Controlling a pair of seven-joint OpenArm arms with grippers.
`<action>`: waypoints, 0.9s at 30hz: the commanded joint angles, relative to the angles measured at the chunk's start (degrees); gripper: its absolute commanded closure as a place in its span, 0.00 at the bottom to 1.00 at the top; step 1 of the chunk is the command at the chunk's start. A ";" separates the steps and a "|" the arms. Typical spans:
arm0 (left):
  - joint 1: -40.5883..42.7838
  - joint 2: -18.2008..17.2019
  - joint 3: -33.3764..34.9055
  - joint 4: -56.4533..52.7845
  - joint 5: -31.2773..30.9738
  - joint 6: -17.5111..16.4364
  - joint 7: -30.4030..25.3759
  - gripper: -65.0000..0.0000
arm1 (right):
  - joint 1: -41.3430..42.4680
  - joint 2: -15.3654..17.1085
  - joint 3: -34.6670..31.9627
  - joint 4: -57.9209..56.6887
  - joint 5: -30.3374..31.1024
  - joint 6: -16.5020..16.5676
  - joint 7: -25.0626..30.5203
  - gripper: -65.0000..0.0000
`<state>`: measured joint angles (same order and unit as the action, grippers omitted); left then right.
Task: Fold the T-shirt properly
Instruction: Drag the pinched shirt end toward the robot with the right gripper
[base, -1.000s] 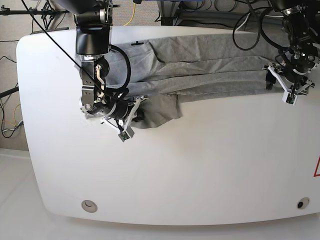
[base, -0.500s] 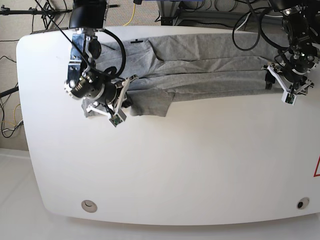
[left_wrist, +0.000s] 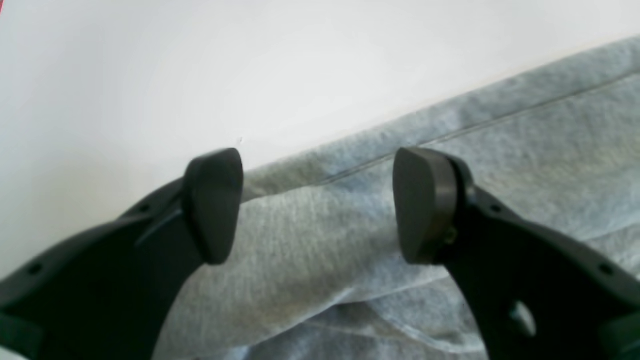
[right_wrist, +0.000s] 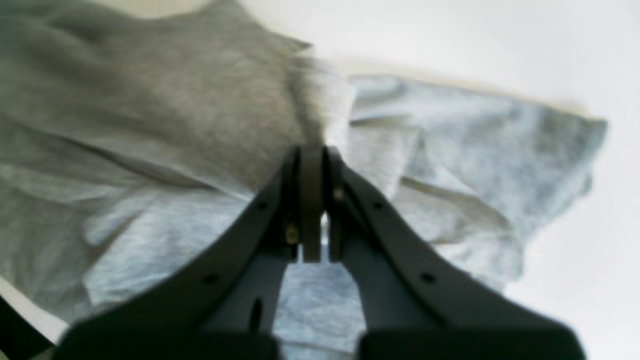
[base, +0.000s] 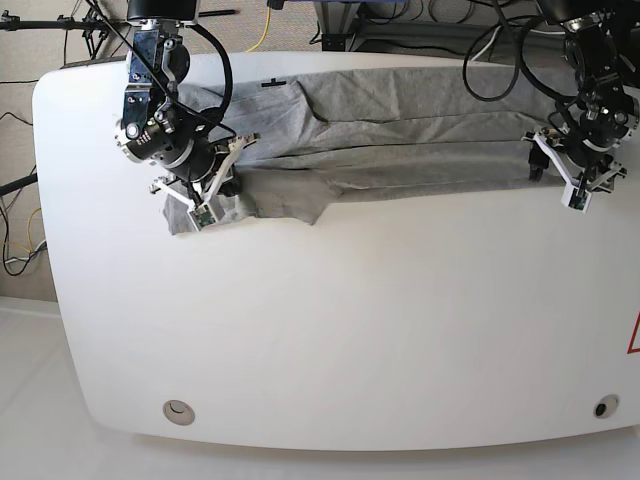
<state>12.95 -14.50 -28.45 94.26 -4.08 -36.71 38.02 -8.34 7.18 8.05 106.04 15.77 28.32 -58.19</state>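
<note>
At upper left the right gripper (base: 222, 180) pinches the T-shirt (base: 420, 140), while the left gripper (base: 560, 168) at upper right hovers wide open, empty.

T-shirt (base: 420, 130) soft heather-grey knit cloth, matt, slightly fuzzy w/ stitched hem, table (base: 350, 330) under it smooth white, faint sheen, left gripper (left_wrist: 320, 205) fingers (left_wrist: 425, 205) matt black plastic, smooth pads, right gripper (right_wrist: 312, 165) same dark matt plastic
</note>
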 joint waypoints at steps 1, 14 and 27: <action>-0.68 -0.89 -0.08 0.55 -0.50 0.12 -1.34 0.32 | -0.10 0.49 0.44 0.98 0.63 -0.26 1.38 0.99; -0.80 -0.98 -0.04 0.39 -0.56 0.01 -2.25 0.32 | -4.25 -0.11 6.28 10.87 13.04 10.46 -13.70 1.00; -0.93 -0.97 0.05 0.31 -0.80 0.13 -1.96 0.32 | -14.33 4.20 2.31 9.20 23.48 11.23 -14.22 1.00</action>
<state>12.51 -14.63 -28.10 93.69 -4.29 -36.69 36.75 -21.65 10.57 10.98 114.78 37.87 39.11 -73.49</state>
